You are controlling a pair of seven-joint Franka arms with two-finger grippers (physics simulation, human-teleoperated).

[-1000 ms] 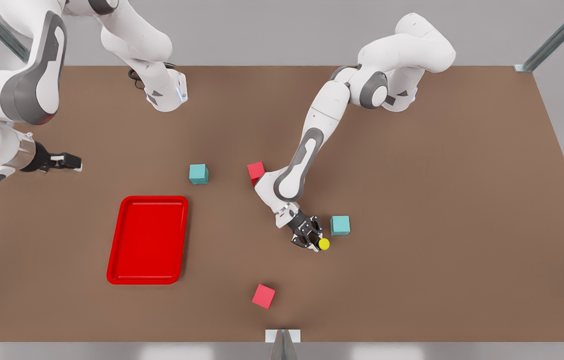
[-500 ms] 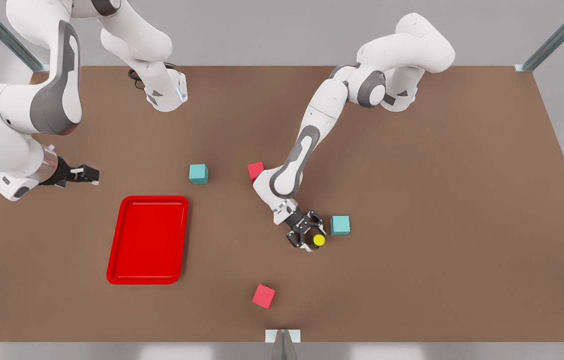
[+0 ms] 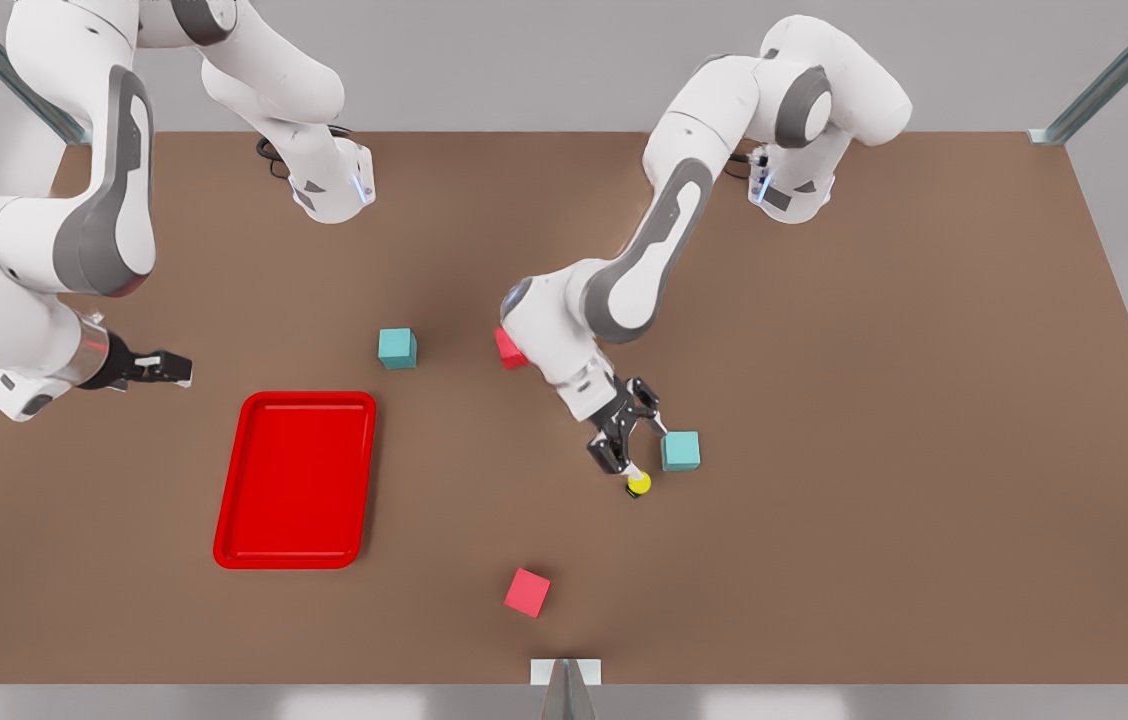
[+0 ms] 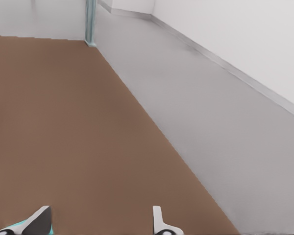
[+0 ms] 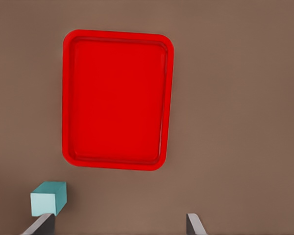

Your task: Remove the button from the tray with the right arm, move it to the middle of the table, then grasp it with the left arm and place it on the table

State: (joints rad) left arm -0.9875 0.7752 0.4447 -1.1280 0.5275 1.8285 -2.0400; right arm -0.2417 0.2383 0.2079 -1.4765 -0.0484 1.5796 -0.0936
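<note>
We see the tiny push-button with a round yellow cap (image 3: 638, 484) on the flat matte brown tabletop (image 3: 874, 400), near the middle, well right of the bright red shallow rectangular tray (image 3: 296, 397) in the front view. The tray interior is bare.

The left gripper (image 3: 634, 443), black and two-fingered on a white jointed arm, hangs just on the far side of the button. Its fingers are spread wide and hold nothing. One fingertip is close to the yellow cap; we cannot tell whether it touches. In the left wrist view the left gripper (image 4: 100, 220) has its tips far apart, with bare tabletop between them.

A small teal cube (image 3: 681, 450) sits just right of this gripper.

The right gripper (image 3: 169, 368) hovers at the front view's left, on the far-left side of the tray. In the right wrist view its (image 5: 118, 223) fingers are wide apart with nothing between them, and the tray (image 5: 117, 34) lies ahead.

A second teal cube (image 3: 397, 347) is on the far side of the tray. We mark a red cube (image 3: 527, 592) near the front edge. Another red cube (image 3: 507, 348) is partly hidden behind the left arm.
</note>
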